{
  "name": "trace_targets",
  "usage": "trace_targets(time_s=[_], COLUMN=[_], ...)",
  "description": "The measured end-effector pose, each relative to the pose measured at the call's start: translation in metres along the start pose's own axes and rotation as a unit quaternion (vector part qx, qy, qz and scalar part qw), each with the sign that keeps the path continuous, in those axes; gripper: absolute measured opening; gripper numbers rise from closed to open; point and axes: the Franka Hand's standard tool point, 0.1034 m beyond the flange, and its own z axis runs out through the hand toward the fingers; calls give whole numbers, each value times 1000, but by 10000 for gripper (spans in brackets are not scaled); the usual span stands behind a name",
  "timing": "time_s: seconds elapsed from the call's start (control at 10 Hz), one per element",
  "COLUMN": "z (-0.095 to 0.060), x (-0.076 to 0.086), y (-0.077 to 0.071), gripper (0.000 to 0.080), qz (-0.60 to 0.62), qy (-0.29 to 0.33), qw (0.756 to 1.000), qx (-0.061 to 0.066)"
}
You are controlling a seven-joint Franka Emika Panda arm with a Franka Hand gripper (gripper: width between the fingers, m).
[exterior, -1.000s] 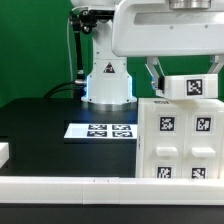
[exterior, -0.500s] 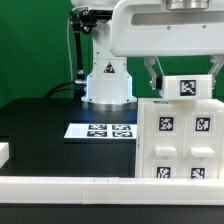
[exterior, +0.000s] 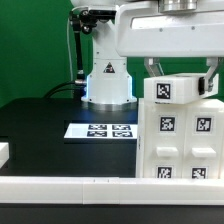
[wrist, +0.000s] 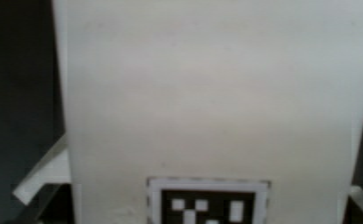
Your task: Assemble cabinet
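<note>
The cabinet [exterior: 180, 140] is a large white box with several black-and-white tags, standing at the exterior view's right. My gripper [exterior: 182, 80] is directly above it and is shut on a white tagged part [exterior: 178, 88], held at the cabinet's top edge. I cannot tell whether the part touches the cabinet. In the wrist view the white part [wrist: 204, 100] fills most of the picture, with its tag [wrist: 210, 203] near my gripper [wrist: 204, 208]. The dark fingers [wrist: 32, 200] show at either side of it.
The marker board [exterior: 100, 131] lies flat on the black table in front of the robot base [exterior: 108, 82]. A white rail [exterior: 60, 186] runs along the table's front edge. A small white piece [exterior: 4, 152] sits at the exterior view's left edge.
The held white part has turned and now looks wider, covering the cabinet's top edge. My gripper turned with it.
</note>
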Motion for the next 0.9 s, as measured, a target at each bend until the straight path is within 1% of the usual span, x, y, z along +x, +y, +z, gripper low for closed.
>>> trace_targets(time_s=[0.2,0.3,0.4,0.5,0.6,0.7,0.8,0.9], z=[0,0,-1,-1,-1,-1,-1,-1], x=[0,-2,-3,-1,-1,-1,-1,-1], y=[1,1,-1,-1,0,0,-1,0], gripper=[555,555,555,555,555,555,555,555], qz=[66,155,225,274,276,305,335,381], qy=[-2,-4,-3,2,2,0,-3,-6], qw=[998,988,974,962,961,952,942,925], qx=[-1,-3,1,8,8,9,11,12])
